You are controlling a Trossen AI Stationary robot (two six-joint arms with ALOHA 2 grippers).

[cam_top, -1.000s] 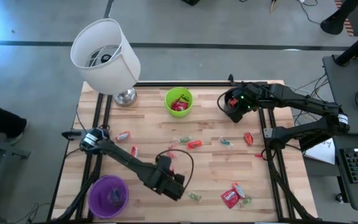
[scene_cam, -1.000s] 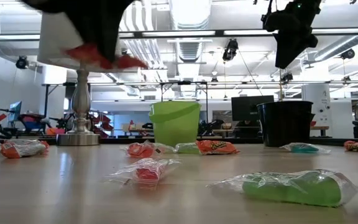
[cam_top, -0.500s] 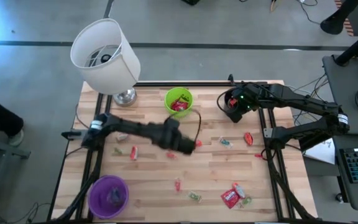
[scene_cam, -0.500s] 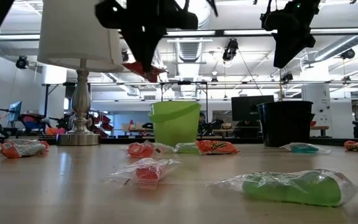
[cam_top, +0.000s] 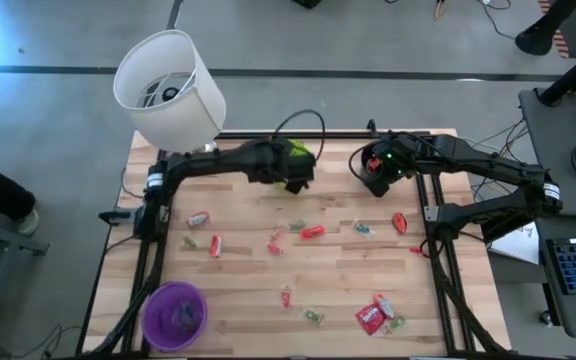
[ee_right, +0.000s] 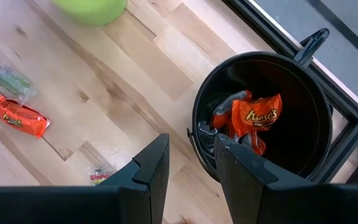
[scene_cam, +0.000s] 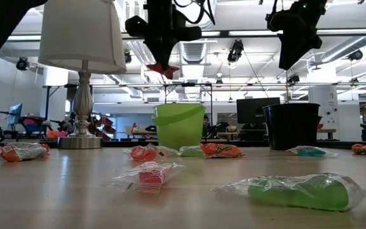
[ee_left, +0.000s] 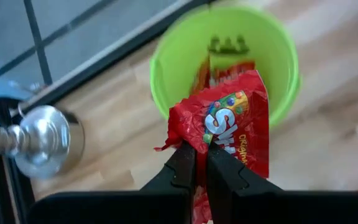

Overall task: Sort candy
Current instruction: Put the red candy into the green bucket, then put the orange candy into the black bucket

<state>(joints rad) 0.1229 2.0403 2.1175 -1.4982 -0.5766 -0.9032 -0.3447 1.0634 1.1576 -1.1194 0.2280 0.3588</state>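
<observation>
My left gripper [cam_top: 298, 178] hangs above the green cup [ee_left: 160, 68], shut on a red candy packet [ee_left: 235, 118]. The low view shows the packet [scene_cam: 165, 69] high over the cup [scene_cam: 178, 124]. More red candy lies inside that cup. My right gripper [ee_right: 191, 168] stands open above the black cup [ee_right: 194, 124], which holds orange candy [ee_right: 253, 118]. Other candy lies flat on the wood: an orange piece [cam_top: 311, 232], red packets [cam_top: 371, 318] and small wrapped sweets [cam_top: 215, 244]. My left gripper pinches one crumpled end of the red packet [ee_left: 202, 138] between its two fingers. The fingers slant downward toward the table's far edge. The packet is lifted clear and sticks out past the fingertips, over the green cup's mouth.
A table lamp [cam_top: 168, 90] stands at the far left corner, its base close to the green cup. A purple cup [cam_top: 175, 312] sits at the near left corner. Black frame rails run along the table's left and right sides.
My left gripper has swung from the table's near edge toward the far edge, rising and rolling as it went, and now hangs over the green cup. It stays shut on the red packet, which has travelled with it clear of the table.
</observation>
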